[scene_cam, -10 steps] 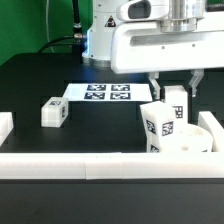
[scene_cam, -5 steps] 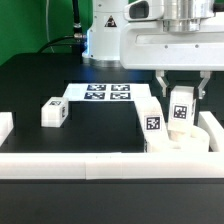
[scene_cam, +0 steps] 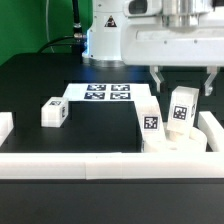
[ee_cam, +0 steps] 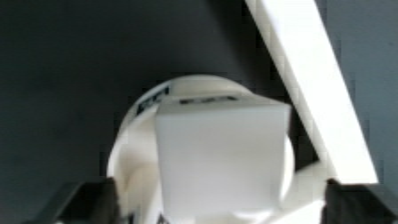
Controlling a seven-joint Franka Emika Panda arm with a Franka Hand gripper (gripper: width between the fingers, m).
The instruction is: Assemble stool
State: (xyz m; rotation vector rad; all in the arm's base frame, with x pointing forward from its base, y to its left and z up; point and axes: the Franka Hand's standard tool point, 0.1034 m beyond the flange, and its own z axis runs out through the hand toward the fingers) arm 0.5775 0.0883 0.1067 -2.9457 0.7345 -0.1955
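Observation:
The round white seat (scene_cam: 182,146) lies at the exterior view's right, against the front bar. Two tagged white legs stand upright on it: one (scene_cam: 151,120) toward the left and one (scene_cam: 180,108) directly under my gripper (scene_cam: 182,80). The gripper is open, its dark fingers (scene_cam: 156,78) spread either side of that leg's top and apart from it. In the wrist view this leg (ee_cam: 222,150) fills the middle, with the seat's rim (ee_cam: 132,130) curving behind it and my gripper (ee_cam: 217,208) astride it. A third leg (scene_cam: 53,112) lies loose on the black table at the left.
The marker board (scene_cam: 105,93) lies flat behind the middle of the table. A long white bar (scene_cam: 90,164) edges the front, with short white blocks at the left (scene_cam: 5,125) and right (scene_cam: 214,126). In the wrist view a white bar (ee_cam: 317,70) runs beside the seat.
The gripper has opened and let go of the leg, which now stands on the seat on its own. The fingers have risen a little.

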